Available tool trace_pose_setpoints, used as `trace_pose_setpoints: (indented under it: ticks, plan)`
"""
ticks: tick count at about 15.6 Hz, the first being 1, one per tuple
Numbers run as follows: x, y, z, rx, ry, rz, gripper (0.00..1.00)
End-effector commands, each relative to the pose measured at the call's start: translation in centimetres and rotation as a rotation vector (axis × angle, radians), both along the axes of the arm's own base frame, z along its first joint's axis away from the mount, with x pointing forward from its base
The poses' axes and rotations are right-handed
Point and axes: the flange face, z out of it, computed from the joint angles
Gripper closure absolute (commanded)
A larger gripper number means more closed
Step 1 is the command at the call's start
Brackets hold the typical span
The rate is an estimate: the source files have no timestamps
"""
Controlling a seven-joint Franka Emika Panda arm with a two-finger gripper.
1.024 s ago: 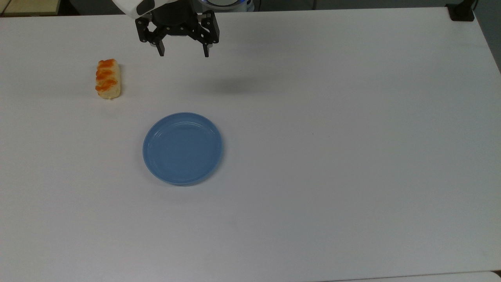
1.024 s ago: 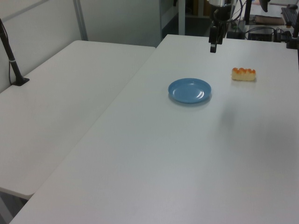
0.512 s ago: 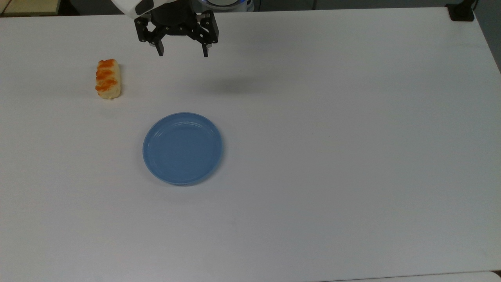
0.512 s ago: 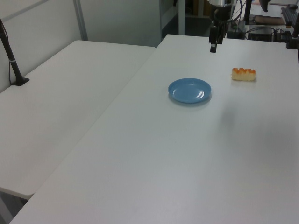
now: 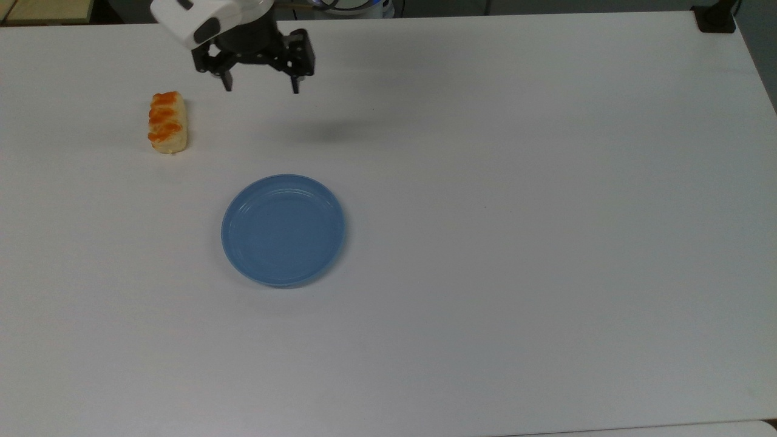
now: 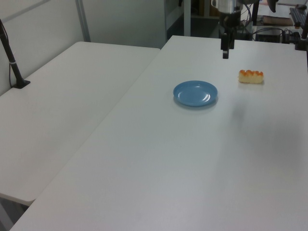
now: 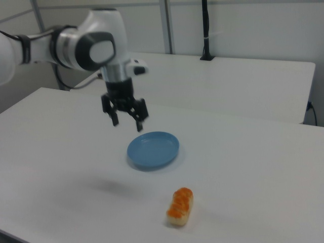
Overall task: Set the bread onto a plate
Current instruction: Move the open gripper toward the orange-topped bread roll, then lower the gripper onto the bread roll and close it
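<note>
Within the last second the gripper (image 5: 260, 88) had slid toward the top view's left, from a spot above the far part of the table (image 5: 546, 243) roughly in line with the plate (image 5: 283, 230) to one nearer the bread (image 5: 167, 122), and its shadow on the tabletop had drifted the same way. The 2 fingers stood spread wide with nothing between them, and the tool hung well above the surface, as the right view made plain. The bread lay flat on the table at the top view's left, glazed side up, untouched and well apart from the plate; in the right view it sat nearest the camera, with the plate beyond it. The plate was bare and had not shifted. The move read as the start of the approach to the roll, so the task seemed to be at its earliest stage: no grasp made, nothing lifted. My judgement was that the arm would need to travel further to the top view's left and then descend, with the fingers set across the roll's narrow width.
</note>
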Motion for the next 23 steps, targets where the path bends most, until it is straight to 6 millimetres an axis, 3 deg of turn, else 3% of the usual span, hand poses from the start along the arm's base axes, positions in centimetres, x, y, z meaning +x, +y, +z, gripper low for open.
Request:
trace_pose_setpoints:
  ticks: [1,6,10,13,19,21,23]
  plan:
    - [-1.9,-6.1,-3.5,-0.023,-0.02,0.001,0.0]
    - [-4.4,-12.3,-8.2,-0.049,-0.064,0.062,0.0]
    - [-5.8,-14.5,-12.2,-0.074,-0.082,0.089,0.0]
    - [-6.4,-16.6,-13.8,-0.092,-0.066,0.1,0.0]
    - [-7.1,-16.7,-17.9,-0.105,-0.043,0.115,0.01]
    - [-7.1,-16.8,-19.1,-0.125,-0.064,0.119,0.11]
    - [-7.1,-16.8,-19.5,-0.127,-0.059,0.122,0.42]
